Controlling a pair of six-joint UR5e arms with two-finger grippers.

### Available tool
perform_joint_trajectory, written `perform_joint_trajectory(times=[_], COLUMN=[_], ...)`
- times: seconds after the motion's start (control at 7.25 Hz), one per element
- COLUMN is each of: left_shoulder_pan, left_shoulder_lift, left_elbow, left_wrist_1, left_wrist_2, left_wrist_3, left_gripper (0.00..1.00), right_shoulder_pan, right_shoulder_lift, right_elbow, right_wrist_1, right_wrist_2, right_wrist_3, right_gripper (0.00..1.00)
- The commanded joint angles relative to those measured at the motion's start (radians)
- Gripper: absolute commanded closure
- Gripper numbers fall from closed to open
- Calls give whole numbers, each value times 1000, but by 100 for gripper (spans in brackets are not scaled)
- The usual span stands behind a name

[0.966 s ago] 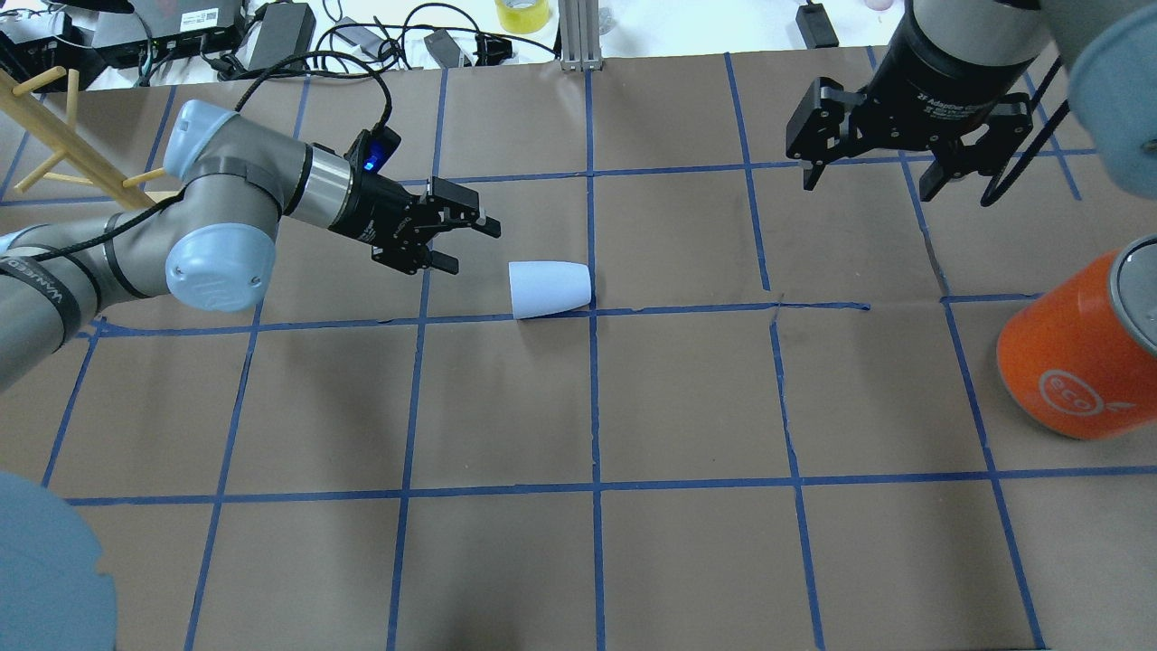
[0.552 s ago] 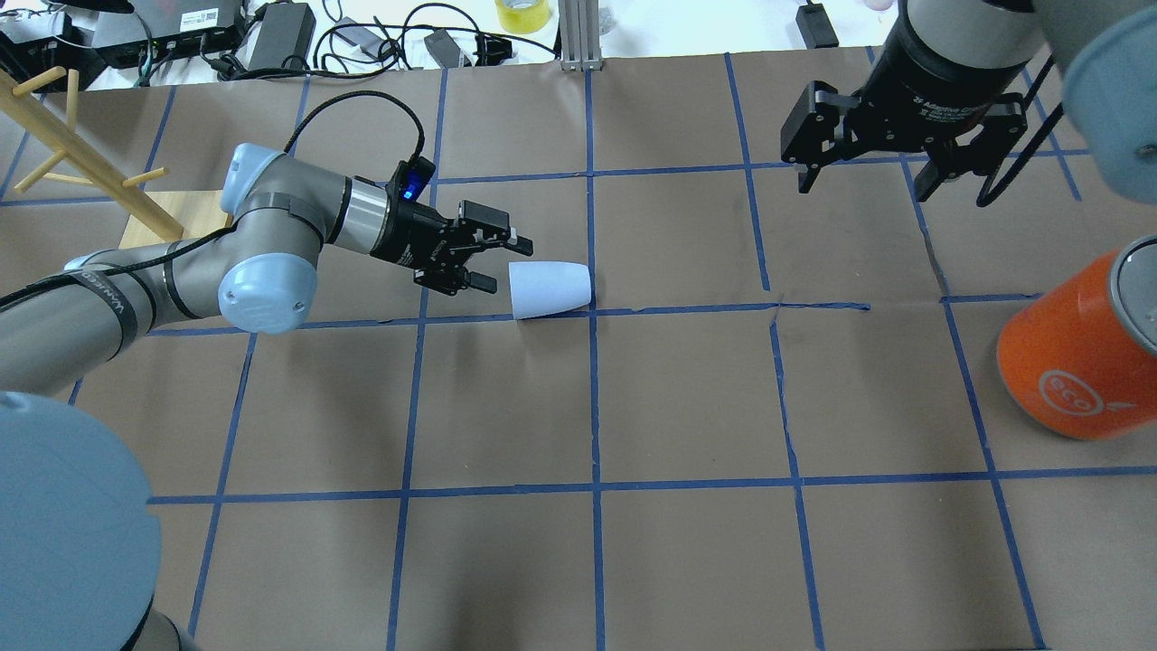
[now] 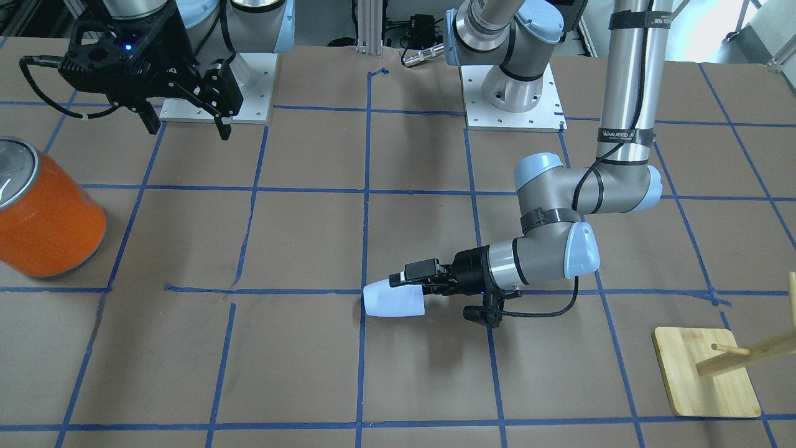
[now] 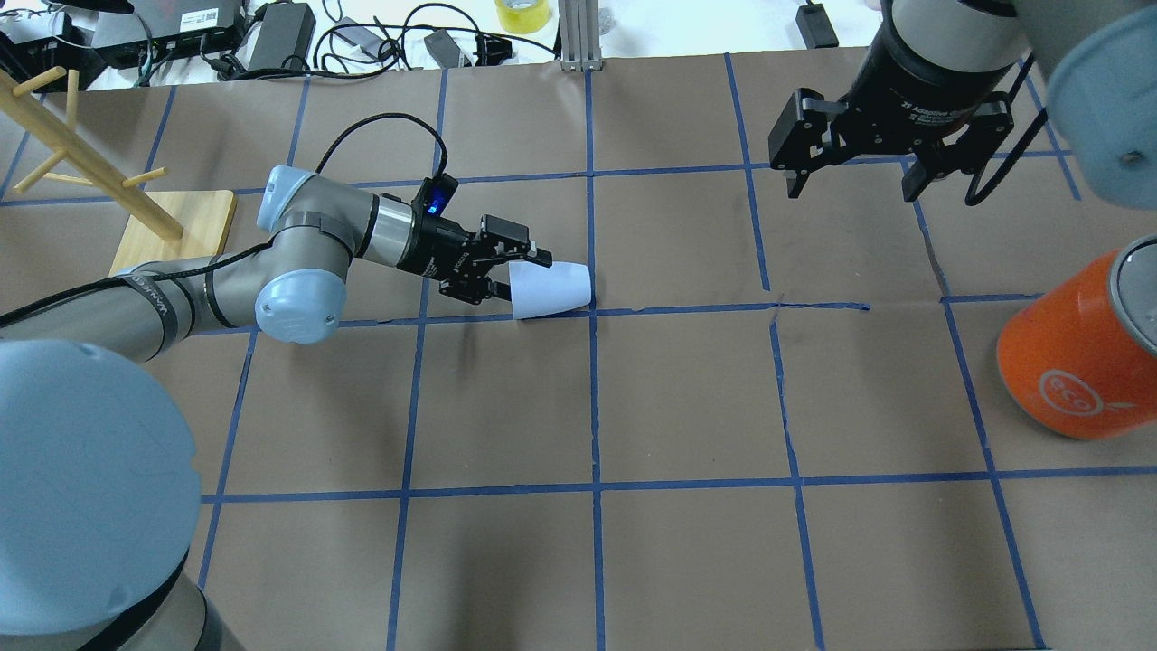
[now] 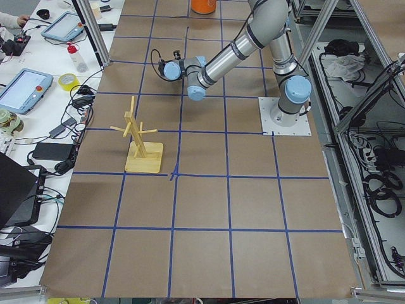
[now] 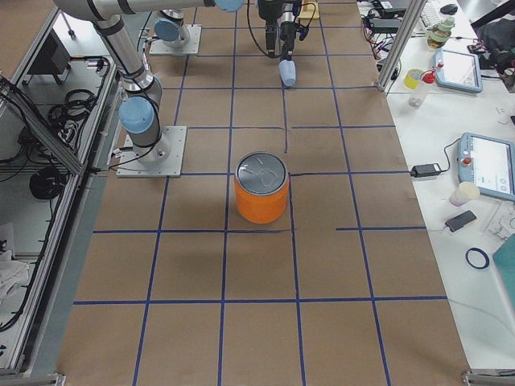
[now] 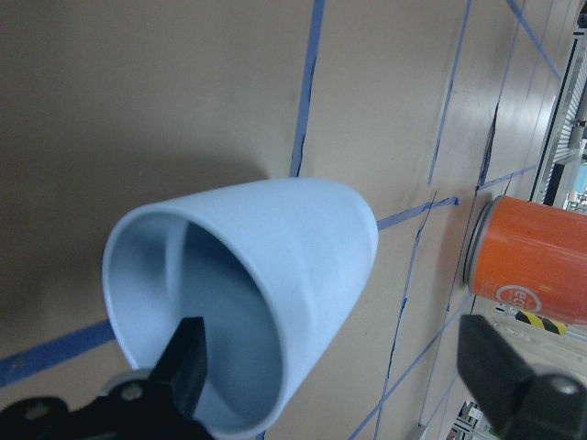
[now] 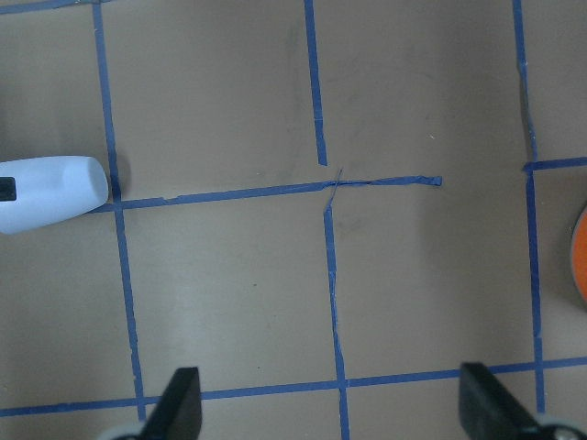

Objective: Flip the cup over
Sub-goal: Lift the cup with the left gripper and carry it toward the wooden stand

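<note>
While its jaws stand wide apart, the left gripper (image 4: 518, 275) lies low and slanting down at the open mouth of the cup (image 4: 553, 289). In the left wrist view one finger (image 7: 186, 362) sits in front of the blue inside of the cup (image 7: 303, 247). The other finger is out beyond the wall, with a clear gap to it, so the gripper has hold of nothing.

The cup lies on its side near the middle of the surface (image 4: 687, 407), with its wide mouth toward the left edge and its narrow closed end toward the right edge. Its wall rests against a blue tape line (image 4: 687, 310).

The right gripper (image 4: 851, 185) hangs raised over the right half of the surface. It points down, with its fingers spread wide and nothing between them.

An orange can (image 4: 1067, 371) with a silver top stands toward the right edge, well apart from the cup. A wooden rack (image 4: 172, 231) on a square base stands on the left part of the surface, toward the far edge.
</note>
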Motion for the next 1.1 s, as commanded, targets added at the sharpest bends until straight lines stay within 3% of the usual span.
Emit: perform_joint_trajectory(times=[0.0, 0.14, 0.28, 0.69, 0.97], left_shoulder_pan=[-5, -5, -4, -7, -8], left_shoulder_lift=[-18, -19, -15, 2, 36], left_elbow=[4, 4, 7, 31, 126], left_wrist_1=[72, 70, 73, 77, 118], left_wrist_2=[-50, -53, -55, -55, -93], left_wrist_3=[-60, -63, -92, -140, -382], left_gripper=[65, 91, 100, 100, 100], right_shoulder_pan=[0, 0, 0, 0, 0], right_shoulder_lift=[0, 0, 0, 2, -4], right_elbow=[0, 0, 0, 1, 2], right_wrist_1=[0, 0, 1, 2, 2], right_wrist_2=[0, 0, 0, 0, 0], right_wrist_3=[0, 0, 0, -5, -5], right_gripper=[0, 0, 0, 0, 0])
